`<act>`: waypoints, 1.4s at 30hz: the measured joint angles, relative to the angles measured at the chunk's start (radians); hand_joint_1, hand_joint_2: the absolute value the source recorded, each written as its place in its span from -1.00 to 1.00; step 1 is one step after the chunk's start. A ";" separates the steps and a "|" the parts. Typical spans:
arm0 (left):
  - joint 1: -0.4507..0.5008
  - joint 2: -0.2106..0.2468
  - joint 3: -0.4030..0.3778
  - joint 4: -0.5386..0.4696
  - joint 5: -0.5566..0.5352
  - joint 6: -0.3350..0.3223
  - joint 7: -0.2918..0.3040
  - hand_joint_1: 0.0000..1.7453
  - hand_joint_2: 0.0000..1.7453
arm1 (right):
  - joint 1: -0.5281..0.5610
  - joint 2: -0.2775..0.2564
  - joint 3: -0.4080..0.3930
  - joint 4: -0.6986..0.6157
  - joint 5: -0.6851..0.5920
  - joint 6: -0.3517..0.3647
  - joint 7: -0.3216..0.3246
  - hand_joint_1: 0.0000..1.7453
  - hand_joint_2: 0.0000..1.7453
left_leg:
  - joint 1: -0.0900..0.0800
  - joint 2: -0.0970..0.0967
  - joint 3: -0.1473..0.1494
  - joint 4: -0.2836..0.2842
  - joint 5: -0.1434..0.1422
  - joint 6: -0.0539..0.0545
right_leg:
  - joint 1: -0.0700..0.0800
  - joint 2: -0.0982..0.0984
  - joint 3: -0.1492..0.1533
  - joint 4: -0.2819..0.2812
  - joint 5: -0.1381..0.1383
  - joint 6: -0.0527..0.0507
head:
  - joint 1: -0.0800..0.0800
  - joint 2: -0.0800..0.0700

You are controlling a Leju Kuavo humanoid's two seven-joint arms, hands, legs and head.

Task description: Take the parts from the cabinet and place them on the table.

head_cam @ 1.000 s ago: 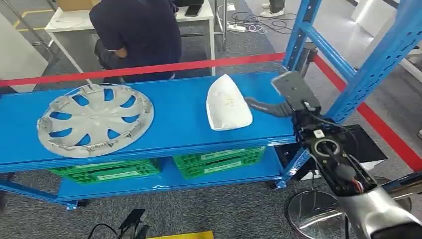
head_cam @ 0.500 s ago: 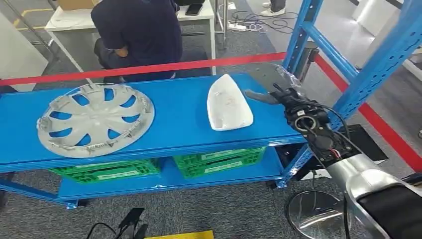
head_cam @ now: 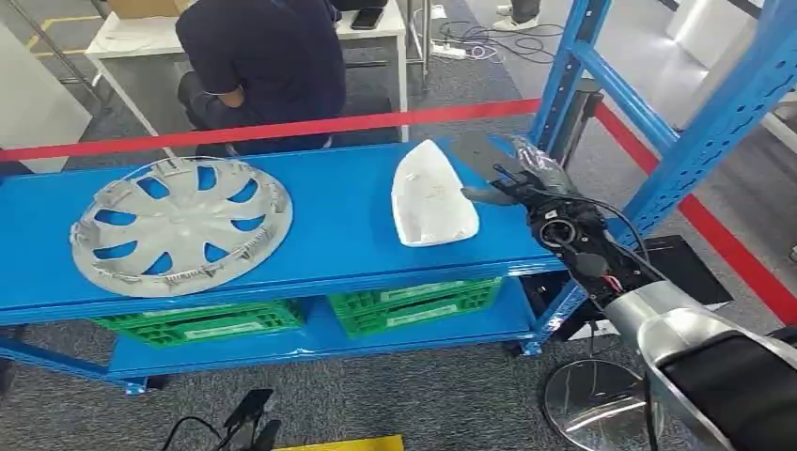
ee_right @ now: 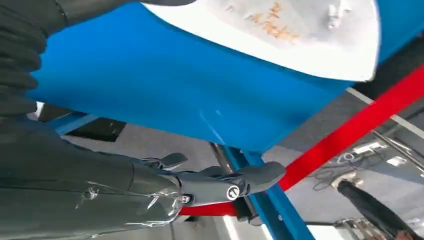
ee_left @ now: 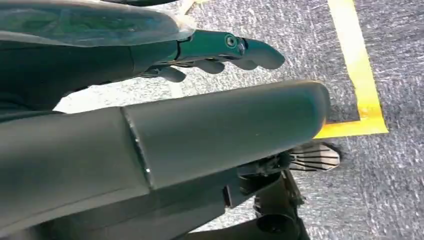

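Right hand beside the white part

Up on the blue shelf (head_cam: 329, 235), the white part (head_cam: 430, 199) lay near the right end, with the grey hubcap (head_cam: 180, 225) well apart at the left. The right hand (head_cam: 512, 174) hovered just beside the white part, fingers spread and holding nothing. The left hand (ee_left: 220, 55) hung over grey carpet (ee_left: 390, 60), fingers loosely apart, empty. A person (head_cam: 263, 66) sat behind a red tape (head_cam: 282, 129).
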 joint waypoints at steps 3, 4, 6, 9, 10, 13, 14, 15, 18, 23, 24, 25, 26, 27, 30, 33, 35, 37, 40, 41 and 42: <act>-0.004 0.000 0.000 0.000 0.000 -0.007 0.000 -1.00 -1.00 | -0.013 0.001 0.012 0.019 0.009 0.021 0.005 -1.00 1.00 | 0.000 0.000 0.000 0.000 0.000 0.000 | 0.000 0.000 0.000 0.000 0.000 0.000 | 0.000 0.000; -0.005 0.000 0.000 0.000 0.000 -0.007 0.000 -1.00 -1.00 | -0.017 0.001 0.018 0.024 0.009 0.023 0.005 -1.00 1.00 | 0.000 0.000 0.000 0.000 0.000 0.000 | 0.000 0.000 0.000 0.000 0.000 0.000 | 0.000 0.000; -0.006 0.000 0.000 0.000 0.000 -0.007 0.000 -1.00 -1.00 | -0.024 0.002 0.026 0.036 0.009 0.024 0.006 -1.00 1.00 | 0.000 0.000 0.000 0.000 0.000 0.000 | 0.000 0.000 0.000 0.000 0.000 0.000 | 0.000 0.000; -0.006 0.000 0.000 0.000 0.000 -0.007 0.000 -1.00 -1.00 | -0.026 0.003 0.033 0.047 0.009 0.026 0.006 -1.00 1.00 | 0.000 0.000 0.000 0.001 0.000 0.000 | 0.000 0.000 0.000 0.000 0.000 0.000 | 0.000 0.000; -0.006 0.000 0.000 0.000 0.000 -0.007 0.000 -1.00 -1.00 | -0.026 0.003 0.035 0.050 0.009 0.026 0.006 -1.00 1.00 | 0.000 0.000 0.000 0.001 0.000 0.000 | 0.000 0.000 0.000 0.000 0.000 0.000 | 0.000 0.000; -0.006 0.000 0.000 0.000 0.000 -0.007 0.000 -1.00 -1.00 | -0.027 0.003 0.040 0.057 0.009 0.026 0.006 -1.00 1.00 | 0.000 0.000 0.000 0.001 0.000 0.000 | 0.000 0.000 0.000 0.000 0.000 0.000 | 0.000 0.000; -0.006 0.000 0.000 0.000 0.000 -0.007 0.000 -1.00 -1.00 | -0.027 0.003 0.040 0.059 0.009 0.026 0.006 -1.00 1.00 | 0.000 0.000 0.000 0.001 0.000 0.000 | 0.000 0.000 0.000 0.000 0.000 0.000 | 0.000 0.000; -0.006 0.000 0.000 0.000 0.000 -0.007 0.000 -1.00 -1.00 | -0.027 0.003 0.042 0.062 0.009 0.026 0.007 -1.00 1.00 | 0.000 0.000 0.000 0.001 0.000 0.000 | 0.000 0.000 0.000 0.000 0.000 0.000 | 0.000 0.000; -0.006 0.000 0.000 0.000 0.000 -0.007 0.000 -1.00 -1.00 | -0.027 0.004 0.047 0.069 0.009 0.026 0.007 -1.00 1.00 | 0.000 0.000 0.000 0.001 0.000 0.000 | 0.000 0.000 0.000 0.000 0.000 0.000 | 0.000 0.000; -0.006 0.000 0.000 0.000 0.000 -0.010 0.000 -1.00 -1.00 | -0.032 0.005 0.053 0.080 0.020 0.045 0.014 -1.00 1.00 | 0.000 0.000 0.000 0.001 0.000 0.000 | 0.000 0.000 0.001 0.000 0.001 0.001 | 0.000 0.000; -0.007 0.000 -0.001 0.000 0.000 -0.015 0.000 -1.00 -1.00 | -0.035 0.006 0.056 0.083 0.032 0.056 0.023 -1.00 1.00 | 0.000 0.000 0.000 0.001 0.000 0.000 | 0.000 0.000 0.001 0.000 0.001 0.001 | 0.000 0.000; -0.007 0.000 -0.002 0.000 -0.003 -0.015 0.002 -1.00 -1.00 | -0.038 0.006 0.061 0.087 0.042 0.065 0.035 -1.00 1.00 | 0.000 0.000 0.000 0.001 0.000 0.000 | 0.000 0.000 0.001 0.000 0.001 0.001 | 0.000 0.000; -0.008 -0.001 -0.003 0.000 -0.004 -0.016 0.005 -1.00 -1.00 | -0.042 0.008 0.066 0.089 0.048 0.067 0.046 -1.00 1.00 | 0.000 0.000 0.000 0.001 0.000 0.000 | 0.000 0.000 0.001 0.000 0.001 0.001 | 0.000 0.000; -0.008 -0.001 -0.004 0.000 -0.006 -0.016 0.006 -1.00 -1.00 | -0.044 0.010 0.070 0.093 0.058 0.068 0.054 -1.00 1.00 | 0.000 0.001 0.000 0.001 0.000 0.000 | 0.000 0.000 0.001 0.000 0.001 0.001 | 0.000 0.000; -0.011 -0.006 -0.005 0.000 -0.011 -0.016 0.010 -1.00 -1.00 | -0.046 0.017 0.084 0.101 0.085 0.066 0.056 -1.00 1.00 | 0.000 0.001 0.000 0.002 0.000 0.000 | 0.000 0.001 0.001 0.000 0.001 0.001 | 0.000 0.000; -0.016 -0.011 -0.005 0.000 -0.014 -0.016 0.017 -1.00 -1.00 | -0.045 0.027 0.105 0.110 0.103 0.067 0.055 -1.00 1.00 | 0.000 0.001 0.000 0.002 0.000 0.000 | 0.000 0.001 0.001 0.000 0.001 0.001 | 0.000 0.000; -0.018 -0.014 -0.005 0.000 -0.016 -0.016 0.019 -1.00 -1.00 | -0.044 0.035 0.114 0.115 0.115 0.078 0.050 -1.00 1.00 | 0.000 0.001 0.000 0.002 0.000 0.000 | 0.000 0.001 0.001 0.000 0.001 0.001 | 0.000 0.000; -0.018 -0.016 -0.006 0.000 -0.019 -0.021 0.021 -1.00 -1.00 | -0.041 0.040 0.130 0.120 0.137 0.089 0.040 -1.00 1.00 | 0.000 0.001 0.000 0.002 0.000 0.000 | 0.000 0.001 0.001 0.000 0.001 0.001 | 0.000 0.000; -0.019 -0.018 -0.007 0.000 -0.021 -0.025 0.021 -1.00 -1.00 | -0.035 0.049 0.151 0.126 0.163 0.090 0.041 -1.00 1.00 | 0.000 0.001 0.000 0.002 0.000 0.000 | 0.000 0.001 0.001 0.000 0.001 0.001 | 0.001 0.000; -0.019 -0.019 -0.007 0.000 -0.021 -0.025 0.021 -1.00 -1.00 | -0.035 0.050 0.155 0.128 0.172 0.088 0.044 -1.00 1.00 | 0.000 0.001 0.000 0.002 0.000 0.000 | 0.000 0.001 0.001 0.000 0.001 0.001 | 0.001 0.000; -0.019 -0.019 -0.007 0.000 -0.021 -0.026 0.021 -1.00 -1.00 | -0.035 0.053 0.158 0.129 0.182 0.088 0.045 -1.00 1.00 | 0.000 0.001 0.000 0.002 0.000 0.000 | 0.000 0.001 0.001 0.000 0.001 0.001 | 0.000 0.000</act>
